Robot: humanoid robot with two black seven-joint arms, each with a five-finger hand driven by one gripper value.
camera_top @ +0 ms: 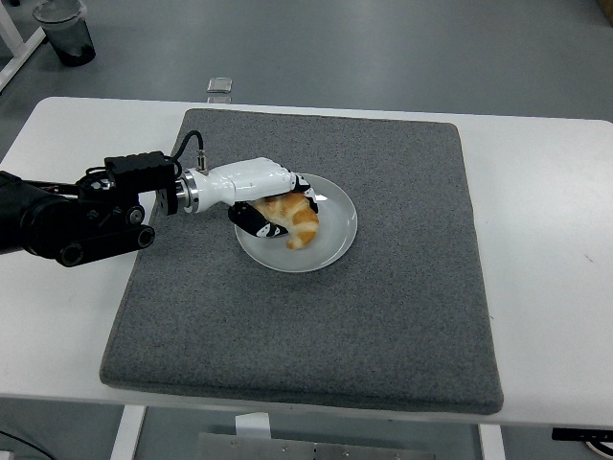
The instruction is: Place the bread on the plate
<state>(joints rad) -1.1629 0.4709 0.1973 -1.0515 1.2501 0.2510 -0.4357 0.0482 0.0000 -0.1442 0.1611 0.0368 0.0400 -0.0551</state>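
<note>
A golden croissant point(293, 218) lies on a round white plate point(330, 245) near the middle of the grey mat point(383, 287). My left hand point(263, 196), white with black fingers, reaches in from the left over the plate's left part. Its fingers curl around the croissant's left end and still touch it. The right arm is out of view.
The mat covers most of the white table point(546, 240). A small clear object point(219, 85) lies at the table's far edge. A dark bin point(65, 31) stands on the floor at the top left.
</note>
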